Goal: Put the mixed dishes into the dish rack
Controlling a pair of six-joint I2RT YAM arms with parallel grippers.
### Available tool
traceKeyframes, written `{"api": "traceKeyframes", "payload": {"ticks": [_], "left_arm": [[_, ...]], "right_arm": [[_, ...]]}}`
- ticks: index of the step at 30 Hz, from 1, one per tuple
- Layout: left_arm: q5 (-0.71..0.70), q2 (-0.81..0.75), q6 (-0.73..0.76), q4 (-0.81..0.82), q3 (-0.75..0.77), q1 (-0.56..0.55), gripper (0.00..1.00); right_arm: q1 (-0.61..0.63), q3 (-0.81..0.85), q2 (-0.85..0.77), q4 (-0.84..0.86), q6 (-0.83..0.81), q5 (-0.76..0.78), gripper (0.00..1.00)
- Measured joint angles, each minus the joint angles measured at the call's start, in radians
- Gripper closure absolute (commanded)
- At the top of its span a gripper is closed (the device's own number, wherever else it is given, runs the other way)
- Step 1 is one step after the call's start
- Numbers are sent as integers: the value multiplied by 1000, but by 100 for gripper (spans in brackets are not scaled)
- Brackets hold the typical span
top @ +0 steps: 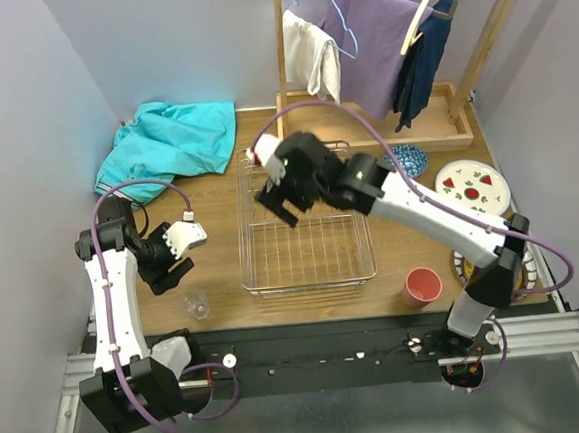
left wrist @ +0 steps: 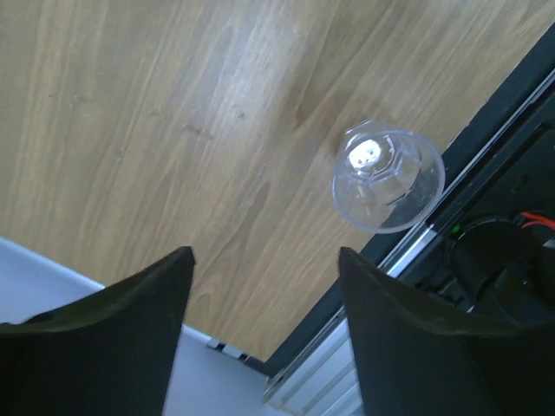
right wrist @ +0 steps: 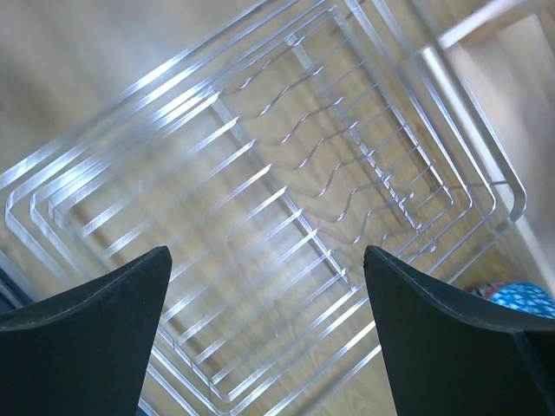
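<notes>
The silver wire dish rack [top: 313,260] sits mid-table with no dish showing in it. My right gripper [top: 277,205] hovers over its far left part, open and holding nothing; in the right wrist view its fingers [right wrist: 266,251] frame the rack's wires [right wrist: 491,147]. My left gripper [top: 184,255] is open and empty, just left of the rack. The small clear glass [top: 197,304] stands near the front edge, ahead of the left gripper [left wrist: 264,253] and apart from it [left wrist: 388,178]. On the right are the pink cup [top: 422,286], the fruit-motif white plate [top: 473,187] and the blue-patterned bowl [top: 408,157]. A striped-rim plate [top: 462,263] is mostly hidden under the right arm.
A teal cloth [top: 168,141] is heaped at the back left. The wooden clothes rack [top: 376,39] with hanging clothes stands along the back, its base right behind the dish rack. A black rail [top: 330,354] runs along the table's near edge, close to the glass.
</notes>
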Motion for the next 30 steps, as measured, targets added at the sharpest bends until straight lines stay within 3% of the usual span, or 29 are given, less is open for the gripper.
{"api": "traceKeyframes", "payload": {"ticks": [2,11,19,21,30], "left_arm": [[22,19,-12,1,-12,-1,35],[76,26,-82,16,-140,-53,35],[45,70,-217,127,-224,-154,41],[34,92,-237,155,-225,-156,44],[19,106,-282,224,-227,-159,75]], "right_arm": [[-70,84,60,21,53,-30,1],[-309,295,275,32,280,-357,5],[-357,329,332,33,360,-513,5],[-356,326,328,33,360,-525,6],[-354,270,302,36,357,-543,8]]}}
